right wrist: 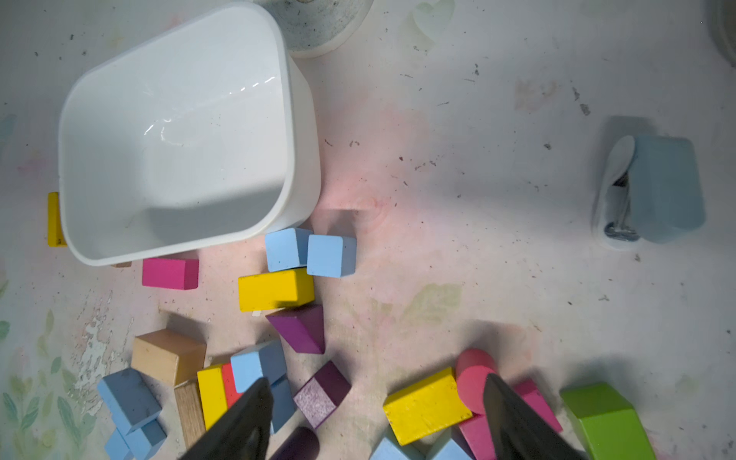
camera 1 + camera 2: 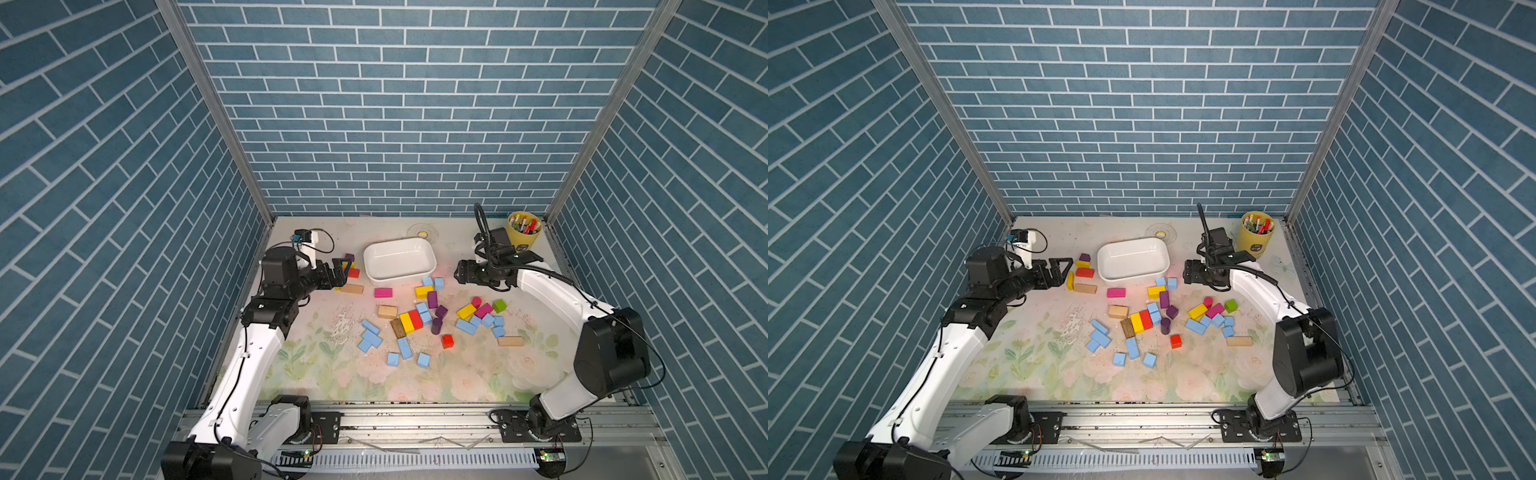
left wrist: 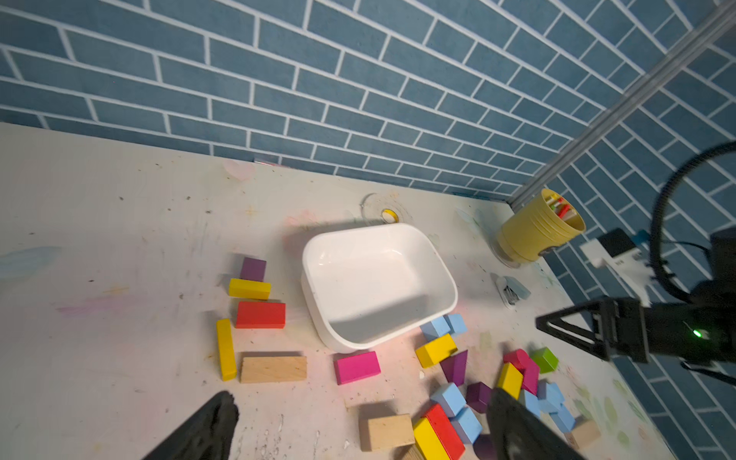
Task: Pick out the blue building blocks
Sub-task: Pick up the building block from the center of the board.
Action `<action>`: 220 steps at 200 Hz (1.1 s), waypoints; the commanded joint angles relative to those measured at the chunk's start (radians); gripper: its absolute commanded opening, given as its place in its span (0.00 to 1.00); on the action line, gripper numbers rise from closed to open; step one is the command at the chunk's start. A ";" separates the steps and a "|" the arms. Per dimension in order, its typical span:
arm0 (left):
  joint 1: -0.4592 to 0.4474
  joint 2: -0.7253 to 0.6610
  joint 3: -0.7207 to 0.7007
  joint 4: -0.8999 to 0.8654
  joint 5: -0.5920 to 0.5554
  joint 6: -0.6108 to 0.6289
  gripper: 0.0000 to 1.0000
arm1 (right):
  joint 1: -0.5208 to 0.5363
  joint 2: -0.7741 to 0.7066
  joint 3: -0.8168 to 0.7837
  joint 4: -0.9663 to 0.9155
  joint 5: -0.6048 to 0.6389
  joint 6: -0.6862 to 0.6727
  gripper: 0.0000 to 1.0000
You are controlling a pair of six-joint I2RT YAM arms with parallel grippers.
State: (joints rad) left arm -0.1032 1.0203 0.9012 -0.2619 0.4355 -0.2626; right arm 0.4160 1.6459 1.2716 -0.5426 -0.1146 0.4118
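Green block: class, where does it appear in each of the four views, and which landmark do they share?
Top view: green block toward the robot's right, beside a pink block.
Top view: same place.
Left wrist: beside that pink block.
Right wrist: also beside it.
Shared landmark: white dish.

Bright even light, soft shadows, fisheye edges

I count fifteen blue blocks (image 2: pixel 404 348), five yellow blocks (image 2: pixel 424 291), one green block (image 2: pixel 499 306), one white dish (image 2: pixel 367 262).
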 commanded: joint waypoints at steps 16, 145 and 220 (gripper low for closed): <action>-0.088 0.038 0.028 -0.101 -0.007 0.084 0.99 | 0.063 0.153 0.139 -0.087 0.109 0.065 0.78; -0.093 -0.025 -0.003 -0.091 -0.019 0.098 0.99 | 0.150 0.464 0.368 -0.144 0.213 0.100 0.62; -0.093 -0.029 -0.002 -0.102 -0.035 0.106 0.99 | 0.159 0.516 0.377 -0.144 0.204 0.106 0.46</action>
State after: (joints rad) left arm -0.1932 1.0054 0.9035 -0.3470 0.4122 -0.1734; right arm 0.5644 2.1304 1.6218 -0.6514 0.0780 0.4812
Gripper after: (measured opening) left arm 0.994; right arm 0.490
